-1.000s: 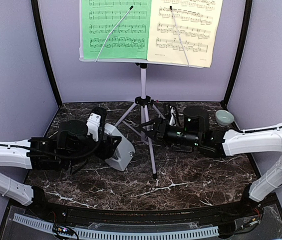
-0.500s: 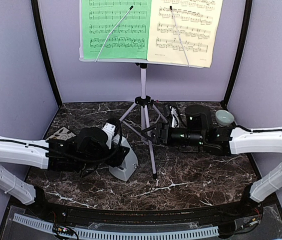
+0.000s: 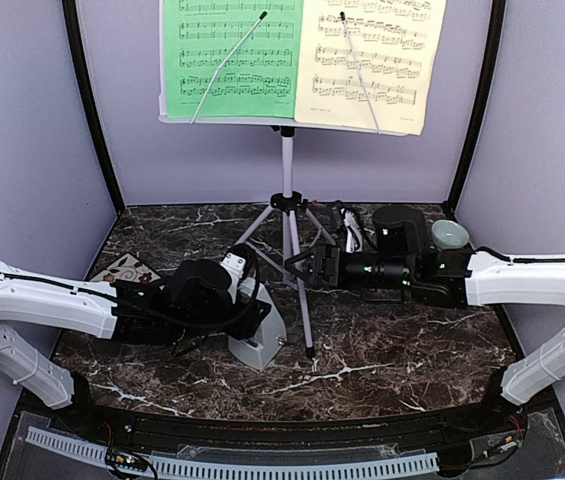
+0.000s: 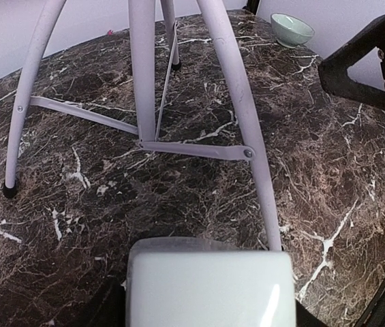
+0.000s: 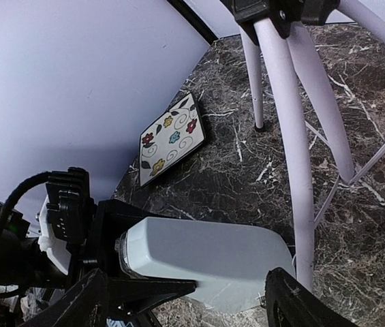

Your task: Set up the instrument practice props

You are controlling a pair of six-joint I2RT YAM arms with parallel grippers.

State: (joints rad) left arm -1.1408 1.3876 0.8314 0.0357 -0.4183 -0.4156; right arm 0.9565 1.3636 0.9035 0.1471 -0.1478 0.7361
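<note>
My left gripper [image 3: 251,308] clamps the metronome [image 3: 261,340], just left of the music stand [image 3: 286,165]'s near leg. My right gripper [image 3: 298,267] is farther back, its jaws apart.

- Stand [image 3: 287,190]: white tripod, upright at the back middle of the table. Its legs are splayed and thin braces run to the pole. The desk on top faces forward.
- Green sheet [image 3: 230,55]: printed staves, flat on the desk's left half under a thin wire arm.
- Yellow sheet [image 3: 370,60]: pale, beside the green one on the right half, under its own wire arm.
- Metronome [image 3: 262,340]: light-grey pyramid, upright, clamped in the left gripper [image 3: 250,312] just left of the stand's front leg.
</note>
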